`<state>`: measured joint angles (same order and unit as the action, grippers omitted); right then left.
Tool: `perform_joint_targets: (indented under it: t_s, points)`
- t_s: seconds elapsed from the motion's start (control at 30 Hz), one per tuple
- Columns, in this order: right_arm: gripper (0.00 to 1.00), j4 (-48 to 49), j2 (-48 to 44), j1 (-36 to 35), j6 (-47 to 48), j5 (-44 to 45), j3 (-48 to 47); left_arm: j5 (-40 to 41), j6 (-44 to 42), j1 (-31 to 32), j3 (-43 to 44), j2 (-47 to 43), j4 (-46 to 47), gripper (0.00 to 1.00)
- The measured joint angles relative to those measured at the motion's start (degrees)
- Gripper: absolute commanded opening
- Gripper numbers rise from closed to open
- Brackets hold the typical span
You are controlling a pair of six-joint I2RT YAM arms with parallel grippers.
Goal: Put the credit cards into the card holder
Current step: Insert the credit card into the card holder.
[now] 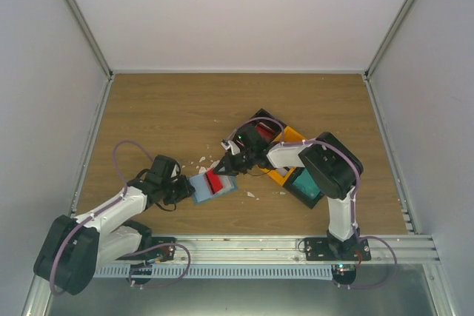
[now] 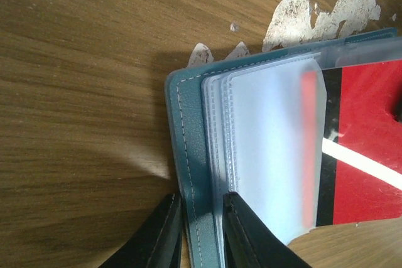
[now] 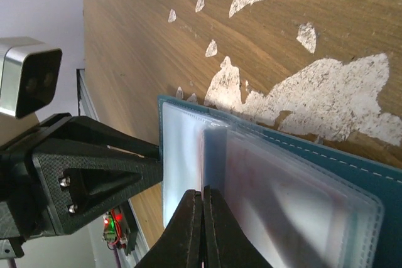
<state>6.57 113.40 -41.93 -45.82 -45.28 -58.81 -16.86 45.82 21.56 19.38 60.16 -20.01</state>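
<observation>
The teal card holder [image 1: 200,191] lies open on the wooden table, frosted pockets up. My left gripper [image 1: 184,189] is clamped on its left edge: in the left wrist view the gripper [image 2: 200,218] has one finger on the teal cover [image 2: 187,155] and the other on the pocket sleeves. A red credit card [image 2: 367,155] with a dark stripe and a white line sits partly inside a frosted pocket. My right gripper [image 1: 228,168] is shut on that card's [image 1: 216,180] far end. In the right wrist view the gripper [image 3: 203,198] is pinched thin over the holder [image 3: 352,169], the card edge-on.
White worn patches and scraps [image 3: 326,92] dot the wood around the holder. Behind my right arm stand a black tray holding a red item [image 1: 261,133], a yellow frame [image 1: 290,138] and a green-teal block [image 1: 304,183]. White walls close in the table.
</observation>
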Motion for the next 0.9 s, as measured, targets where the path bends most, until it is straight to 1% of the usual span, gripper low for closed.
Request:
perform_joint_targets:
  t_s: [0.3, 0.5, 0.7, 0.8, 0.87, 0.9]
  points:
    - [0.01, 2.78, 1.38, -0.44, -2.80, 0.24, 0.00, -0.48, -0.39, -0.02, 0.02, 0.81, 1.01, 0.21]
    - [0.06, 5.99, 2.47, -1.90, -4.48, 0.87, 0.90, -0.74, -0.39, -0.02, 0.02, 1.03, 1.38, 0.21]
    - [0.08, 7.32, 3.93, -3.45, -5.29, 1.81, 0.90, -1.03, -0.42, -0.02, 0.02, 1.38, 1.81, 0.21]
    - [0.18, 7.50, 3.93, -3.54, -5.51, 1.90, 0.87, -1.16, -0.42, -0.02, 0.02, 1.51, 1.95, 0.21]
    - [0.29, 7.76, 3.91, -3.74, -5.75, 2.14, 0.90, -1.25, -0.42, -0.07, 0.02, 1.53, 1.99, 0.21]
    - [0.32, 8.00, 3.69, -3.87, -5.77, 2.45, 0.90, -1.29, -0.42, -0.09, 0.02, 1.55, 2.03, 0.21]
